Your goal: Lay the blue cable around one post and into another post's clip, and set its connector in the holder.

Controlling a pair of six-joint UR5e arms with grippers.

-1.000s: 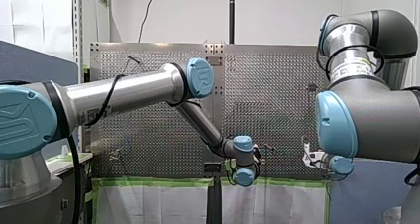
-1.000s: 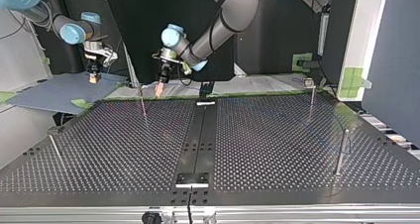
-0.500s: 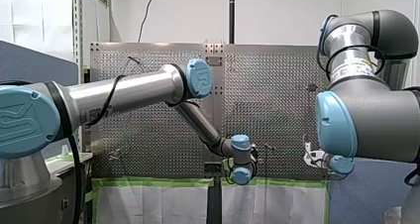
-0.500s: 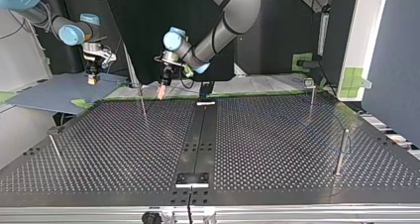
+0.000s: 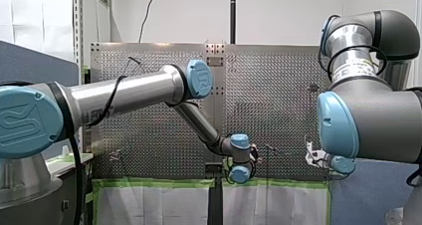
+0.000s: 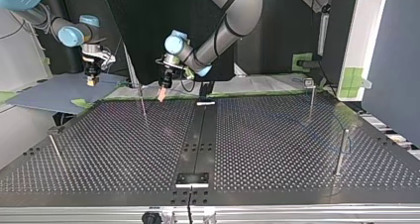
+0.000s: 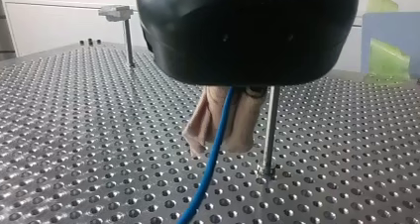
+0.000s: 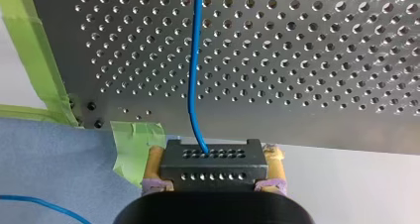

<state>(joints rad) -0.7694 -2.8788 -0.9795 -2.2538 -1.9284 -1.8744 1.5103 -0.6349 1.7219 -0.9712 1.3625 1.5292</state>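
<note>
In the left wrist view my left gripper (image 7: 220, 143) has its beige pads shut on the thin blue cable (image 7: 208, 174), which runs down over the perforated table. A slim metal post (image 7: 270, 130) stands right beside the pads. In the top view this gripper (image 6: 161, 93) hangs next to that post (image 6: 142, 103) at the table's far edge. My right gripper (image 8: 210, 178) is shut on the black connector (image 8: 210, 162), its yellow pads (image 8: 153, 165) on both sides. The cable (image 8: 194, 60) leaves the connector across the table. In the top view my right gripper (image 6: 91, 80) hangs off the table's far left corner, over a blue sheet.
A post with a clip (image 6: 310, 91) stands at the top view's far right, another post (image 6: 341, 152) at the near right, and a leaning one (image 6: 54, 147) at the near left. A black holder block (image 6: 193, 179) sits at the near middle edge. Green tape (image 8: 133, 140) lines the table edge.
My left gripper has shifted slightly toward the top view's right with the cable, staying beside the post. My right gripper has barely moved.
</note>
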